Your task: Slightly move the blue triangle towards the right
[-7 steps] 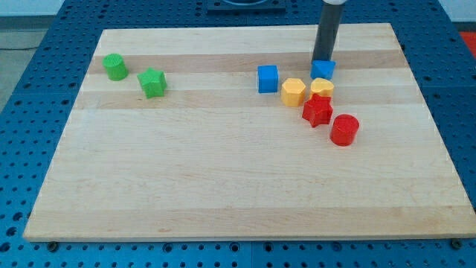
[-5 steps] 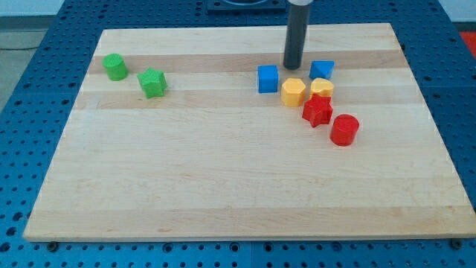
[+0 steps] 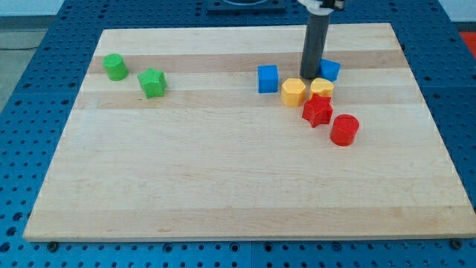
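Tip: my tip (image 3: 309,76) sits just left of the blue triangle (image 3: 330,70), placed for a rightward nudge.
Pincer: none, bare rod, nothing held.

Pale wooden board (image 3: 223,186) on blue perforated table (image 3: 30,134); grey floor at top corners; even light

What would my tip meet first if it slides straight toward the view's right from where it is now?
Probably the blue triangle: my tip sits just at its left, touching or nearly so; the rod hides the gap.
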Robot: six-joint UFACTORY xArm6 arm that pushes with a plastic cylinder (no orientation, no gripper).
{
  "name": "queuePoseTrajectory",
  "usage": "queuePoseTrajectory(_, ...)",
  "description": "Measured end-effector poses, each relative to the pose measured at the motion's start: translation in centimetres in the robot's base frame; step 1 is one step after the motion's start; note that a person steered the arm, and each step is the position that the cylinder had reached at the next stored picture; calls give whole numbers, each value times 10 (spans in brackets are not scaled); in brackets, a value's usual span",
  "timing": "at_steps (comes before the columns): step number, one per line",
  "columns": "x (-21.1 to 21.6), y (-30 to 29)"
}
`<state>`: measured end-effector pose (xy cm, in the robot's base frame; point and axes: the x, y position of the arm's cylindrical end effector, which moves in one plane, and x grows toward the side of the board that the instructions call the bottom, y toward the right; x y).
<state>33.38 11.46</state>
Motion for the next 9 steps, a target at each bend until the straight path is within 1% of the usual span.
queuePoseTrajectory(2,0,29)
queuePoseTrajectory(3,0,27)
queuePoseTrajectory(4,-18,7)
queuePoseTrajectory(5,-51,-50)
queuePoseTrajectory(6,-73,-135)
queuePoseTrajectory(7,-73,-225)
queuePoseTrajectory(8,-65,-296)
queuePoseTrajectory(9,-27,-308)
